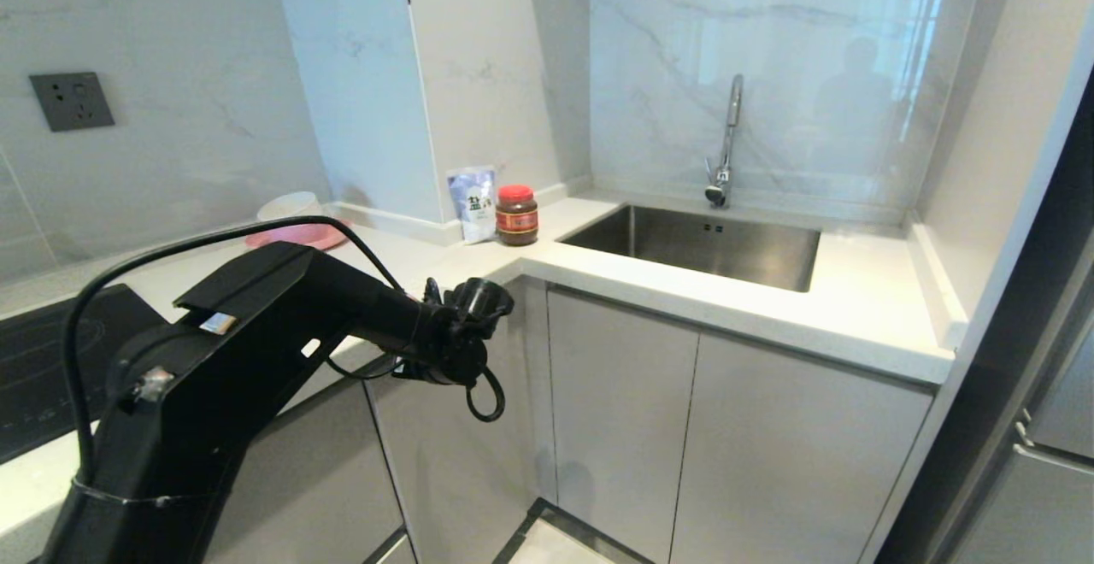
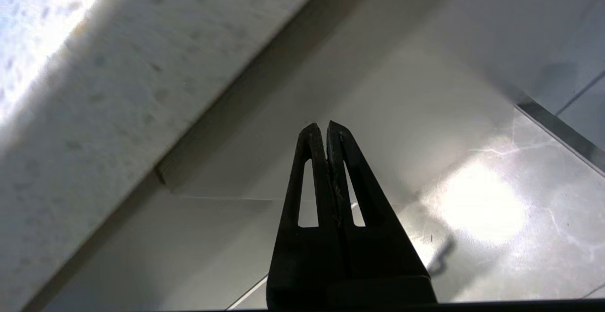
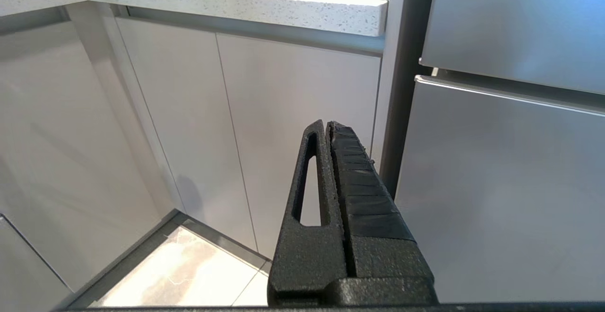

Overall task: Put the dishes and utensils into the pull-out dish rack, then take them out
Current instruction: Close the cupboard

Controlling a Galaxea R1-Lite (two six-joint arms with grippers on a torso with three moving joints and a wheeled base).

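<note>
My left arm (image 1: 256,333) reaches forward and down to the corner of the white countertop (image 1: 649,290), and its wrist hides the gripper in the head view. In the left wrist view my left gripper (image 2: 327,125) is shut and empty. It points at a flat grey cabinet front (image 2: 387,90) just under the counter's edge (image 2: 94,94). My right gripper (image 3: 327,124) is shut on nothing and hangs low before the grey cabinet doors (image 3: 293,113). All cabinet fronts are closed. The utensils and the wire dish rack are out of view.
On the counter are a steel sink (image 1: 795,261) with a tap (image 1: 728,141), a red-lidded jar (image 1: 517,215), a pouch (image 1: 472,203) and a pink plate with stacked bowls (image 1: 295,222). A black hob (image 1: 34,359) lies at the left. A steel fridge (image 3: 510,170) stands at the right.
</note>
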